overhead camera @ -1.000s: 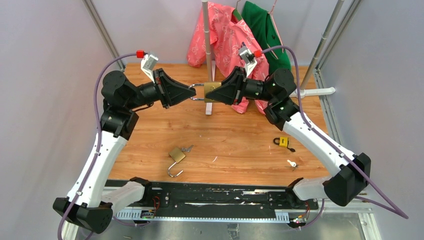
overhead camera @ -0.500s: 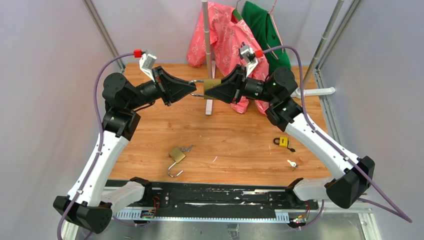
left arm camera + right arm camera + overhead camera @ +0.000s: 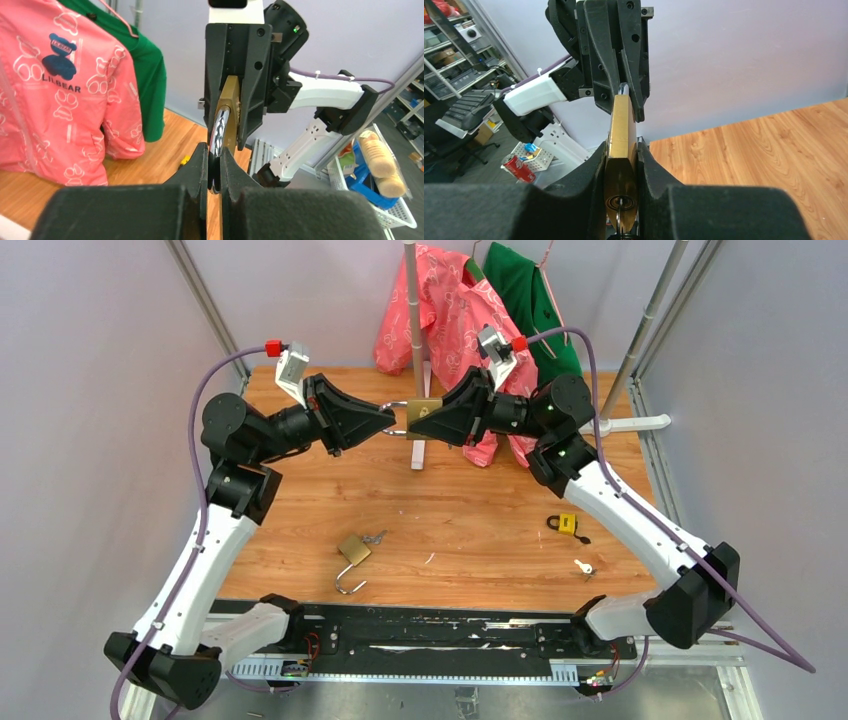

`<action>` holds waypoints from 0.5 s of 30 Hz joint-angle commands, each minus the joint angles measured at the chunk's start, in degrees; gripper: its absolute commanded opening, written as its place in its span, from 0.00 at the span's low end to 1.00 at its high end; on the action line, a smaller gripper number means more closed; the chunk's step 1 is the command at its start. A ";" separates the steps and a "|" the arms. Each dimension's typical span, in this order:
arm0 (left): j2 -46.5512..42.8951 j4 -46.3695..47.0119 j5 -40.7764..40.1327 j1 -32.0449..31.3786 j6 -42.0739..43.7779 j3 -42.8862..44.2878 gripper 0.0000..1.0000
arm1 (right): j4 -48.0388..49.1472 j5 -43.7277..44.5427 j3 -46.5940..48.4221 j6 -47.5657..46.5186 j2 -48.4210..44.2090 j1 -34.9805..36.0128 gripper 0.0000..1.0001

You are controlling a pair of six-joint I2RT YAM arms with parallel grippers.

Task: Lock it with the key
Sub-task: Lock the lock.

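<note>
Top external view showed us the wooden counter [image 3: 480, 510] as the largest thing, with a pink jacket [image 3: 450, 310] and a green garment [image 3: 520, 290] hanging behind its far edge. Above the counter's far middle, both arms were raised and pointed at each other, their tips almost meeting. The right end effector [image 3: 412, 422] was clamped on the brass body of a padlock [image 3: 425, 409], held in the air well clear of the counter. In the right wrist view we saw the fingers pressing both flat sides of the padlock [image 3: 622, 125], its keyhole end facing that camera. We could not tell whether a key sat in the keyhole. The left end effector [image 3: 390, 421] was closed on the padlock's silver shackle [image 3: 397, 406], and the left wrist view showed its fingertips [image 3: 200, 160] pinching the shackle [image 3: 218, 135] just below the brass body. On the near middle of the counter lay a second brass padlock [image 3: 353, 549] with its shackle open and keys [image 3: 375, 536] just beside it. Toward the right side lay a small yellow padlock [image 3: 567, 524], and nearer the arms a single loose key [image 3: 583, 566].
</note>
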 commanded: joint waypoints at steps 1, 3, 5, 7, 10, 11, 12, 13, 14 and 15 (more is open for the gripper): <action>3.94 0.35 9.19 -10.12 -3.01 -0.80 0.00 | 3.78 -6.93 0.82 3.19 5.64 7.04 0.00; 4.78 0.33 8.48 -10.89 -2.99 -0.89 0.00 | 4.86 -7.28 0.86 4.22 6.14 7.07 0.00; 5.30 0.33 8.31 -11.74 -2.91 -0.85 0.00 | 5.33 -7.51 0.75 4.46 6.26 7.02 0.00; 4.97 0.36 8.02 -11.69 -2.62 -0.94 0.00 | 5.21 -7.70 0.57 4.53 5.95 6.95 0.00; 4.10 -3.95 7.49 -10.71 0.52 0.07 0.00 | 2.52 -9.01 0.92 3.51 5.22 6.62 0.00; 3.92 -5.86 7.49 -10.45 1.86 0.62 0.00 | 0.82 -8.90 0.61 2.81 4.68 6.37 0.00; 3.81 -8.65 7.29 -9.59 3.10 1.24 0.00 | -0.66 -9.24 0.24 2.17 4.20 6.27 0.00; 3.69 -10.39 6.92 -8.77 4.24 1.77 0.00 | -1.53 -9.88 -0.31 1.85 3.83 6.13 0.00; 3.54 -12.53 6.89 -7.98 5.19 2.19 0.00 | -2.63 -9.64 -0.89 1.71 3.31 5.96 0.00; 3.33 -13.47 6.76 -7.24 5.40 2.21 0.00 | -3.21 -9.23 -1.71 1.86 3.00 5.64 0.00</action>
